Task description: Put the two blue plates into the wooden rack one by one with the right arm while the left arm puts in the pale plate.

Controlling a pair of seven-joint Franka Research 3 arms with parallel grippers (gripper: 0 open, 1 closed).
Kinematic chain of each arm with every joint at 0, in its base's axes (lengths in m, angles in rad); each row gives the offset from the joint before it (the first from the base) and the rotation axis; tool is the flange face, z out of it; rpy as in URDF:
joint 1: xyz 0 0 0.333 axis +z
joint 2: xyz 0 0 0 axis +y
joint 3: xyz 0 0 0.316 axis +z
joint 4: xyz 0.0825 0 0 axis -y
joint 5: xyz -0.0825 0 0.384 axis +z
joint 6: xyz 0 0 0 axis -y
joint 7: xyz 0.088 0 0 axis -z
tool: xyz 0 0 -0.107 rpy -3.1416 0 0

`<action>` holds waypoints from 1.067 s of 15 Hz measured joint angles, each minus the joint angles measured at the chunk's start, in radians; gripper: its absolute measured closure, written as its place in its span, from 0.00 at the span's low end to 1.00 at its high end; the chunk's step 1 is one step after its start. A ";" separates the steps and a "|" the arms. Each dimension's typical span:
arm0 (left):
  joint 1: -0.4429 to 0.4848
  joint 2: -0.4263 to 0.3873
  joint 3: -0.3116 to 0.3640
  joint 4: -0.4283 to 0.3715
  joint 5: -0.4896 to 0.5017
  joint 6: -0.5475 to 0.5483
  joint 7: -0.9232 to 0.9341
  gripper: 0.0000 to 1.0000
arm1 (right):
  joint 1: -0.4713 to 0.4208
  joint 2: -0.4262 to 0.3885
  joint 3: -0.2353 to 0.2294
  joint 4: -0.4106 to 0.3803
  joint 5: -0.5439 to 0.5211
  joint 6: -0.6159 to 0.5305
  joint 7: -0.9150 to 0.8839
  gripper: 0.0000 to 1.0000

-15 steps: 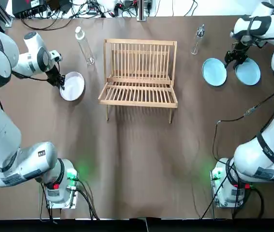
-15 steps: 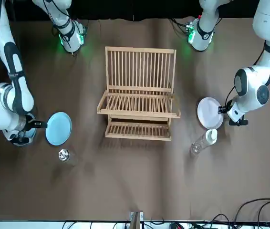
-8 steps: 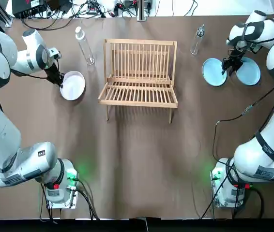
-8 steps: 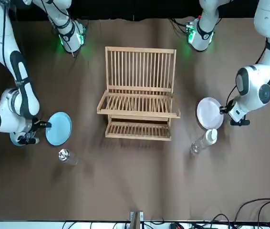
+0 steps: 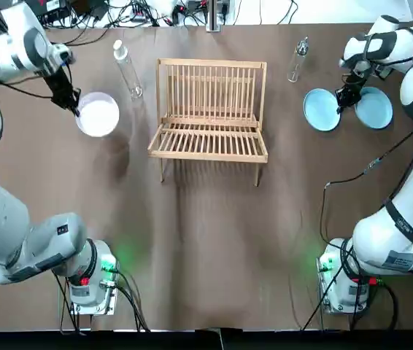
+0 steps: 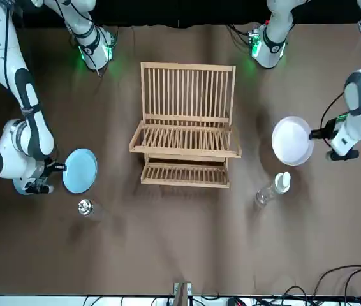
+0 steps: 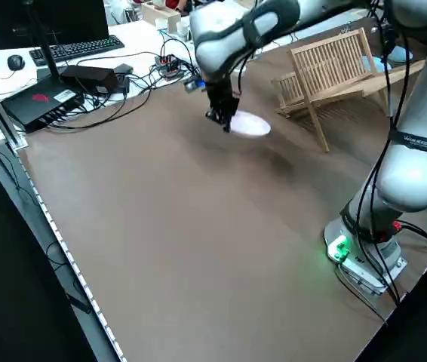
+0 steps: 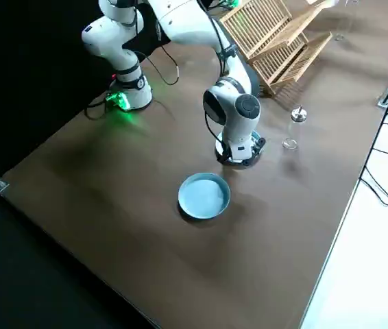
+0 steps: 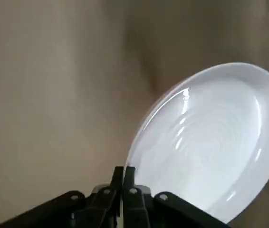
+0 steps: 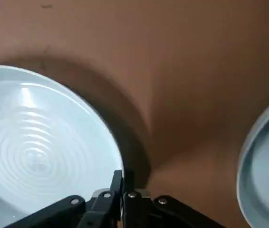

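Note:
The wooden rack (image 5: 210,109) stands at the middle back of the table. My left gripper (image 5: 71,103) is shut on the rim of the pale plate (image 5: 98,117), which hangs tilted above the table to the left of the rack; its fingers pinch the edge in the left wrist view (image 9: 123,173). My right gripper (image 5: 345,97) is shut on the rim of one blue plate (image 5: 321,109), right of the rack, its gripped edge slightly raised (image 10: 39,142). The second blue plate (image 5: 375,108) lies flat just beyond it, near the table's right edge.
A clear plastic bottle (image 5: 127,69) lies behind the rack's left corner, close to the pale plate. A clear bottle with a silvery cap stands behind the blue plates. Cables run along the back edge. Open brown table stretches in front of the rack.
The left gripper has lifted the pale plate off the table and carried it up and to the left, away from the rack. The right gripper has barely shifted on the blue plate's rim.

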 joint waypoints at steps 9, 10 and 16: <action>-0.002 -0.125 -0.055 0.172 -0.218 -0.446 -0.126 0.96 | 0.043 -0.032 0.000 0.107 0.004 -0.397 0.018 0.97; -0.003 -0.133 -0.082 0.173 -0.226 -0.467 -0.163 0.96 | 0.043 -0.060 0.000 0.125 0.020 -0.486 0.019 0.97; -0.008 -0.153 -0.212 0.173 -0.340 -0.546 -0.393 0.96 | 0.040 -0.253 -0.009 0.166 0.076 -0.823 0.046 0.97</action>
